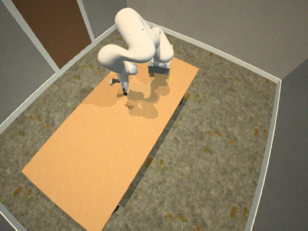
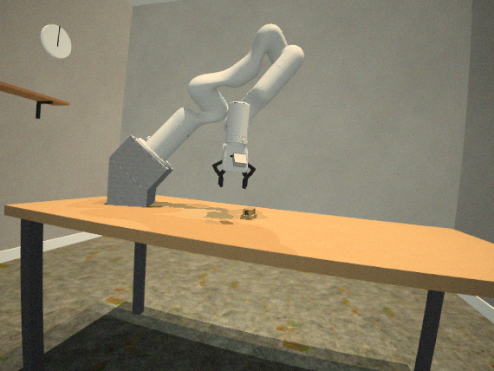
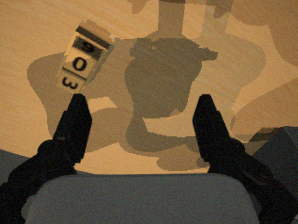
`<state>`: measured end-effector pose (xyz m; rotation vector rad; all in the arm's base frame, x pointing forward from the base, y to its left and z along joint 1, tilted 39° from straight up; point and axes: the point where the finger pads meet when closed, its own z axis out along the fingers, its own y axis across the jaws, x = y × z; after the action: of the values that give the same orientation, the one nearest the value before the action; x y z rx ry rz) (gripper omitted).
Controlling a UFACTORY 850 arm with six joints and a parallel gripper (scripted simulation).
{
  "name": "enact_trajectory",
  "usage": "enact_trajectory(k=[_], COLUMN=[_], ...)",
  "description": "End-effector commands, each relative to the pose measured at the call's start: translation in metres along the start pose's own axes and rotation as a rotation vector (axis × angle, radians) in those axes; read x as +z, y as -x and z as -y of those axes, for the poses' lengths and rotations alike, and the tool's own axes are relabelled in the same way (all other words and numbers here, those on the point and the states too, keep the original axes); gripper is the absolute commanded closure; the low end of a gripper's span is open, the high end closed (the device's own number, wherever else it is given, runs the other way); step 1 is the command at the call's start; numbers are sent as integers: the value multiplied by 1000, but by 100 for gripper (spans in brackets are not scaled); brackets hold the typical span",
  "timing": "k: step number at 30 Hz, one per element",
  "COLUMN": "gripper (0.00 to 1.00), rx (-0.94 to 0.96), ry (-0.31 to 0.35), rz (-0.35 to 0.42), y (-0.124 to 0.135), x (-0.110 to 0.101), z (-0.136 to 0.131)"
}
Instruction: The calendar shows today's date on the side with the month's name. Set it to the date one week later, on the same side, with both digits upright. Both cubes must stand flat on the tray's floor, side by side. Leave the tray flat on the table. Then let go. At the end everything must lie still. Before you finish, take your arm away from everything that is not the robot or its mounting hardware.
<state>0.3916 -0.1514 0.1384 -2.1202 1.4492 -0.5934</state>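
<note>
The small calendar (image 1: 129, 106) (image 2: 246, 216) stands on the table, with its tray under the cubes. In the wrist view it lies at the upper left, turned at a slant. There a cube face with a 0 (image 3: 79, 63) sits beside a face with a 3 (image 3: 69, 82), and a shaded face with a 6 or 9 (image 3: 88, 46) adjoins the 0. The month's name is not readable. My gripper (image 1: 125, 93) (image 2: 233, 186) (image 3: 142, 106) is open and empty. It hangs above the table, to one side of the calendar; its left finger shows just below the 3.
The arm's grey base (image 2: 132, 173) stands on the wooden table (image 1: 93, 145) (image 2: 347, 238) at one end. The arm's shadows fall around the calendar. A wall shelf (image 2: 32, 94) and a clock (image 2: 55, 41) are far off at the wall.
</note>
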Motion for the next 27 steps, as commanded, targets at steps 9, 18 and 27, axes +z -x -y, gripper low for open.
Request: enact_trajectory(k=[9,18,27], gripper=[0,0,0], rx=[-4,-214,-440], ry=[0,2,3], rz=[0,1,1], y=[0,2,4], x=[-1,0,1], z=[0,8,16])
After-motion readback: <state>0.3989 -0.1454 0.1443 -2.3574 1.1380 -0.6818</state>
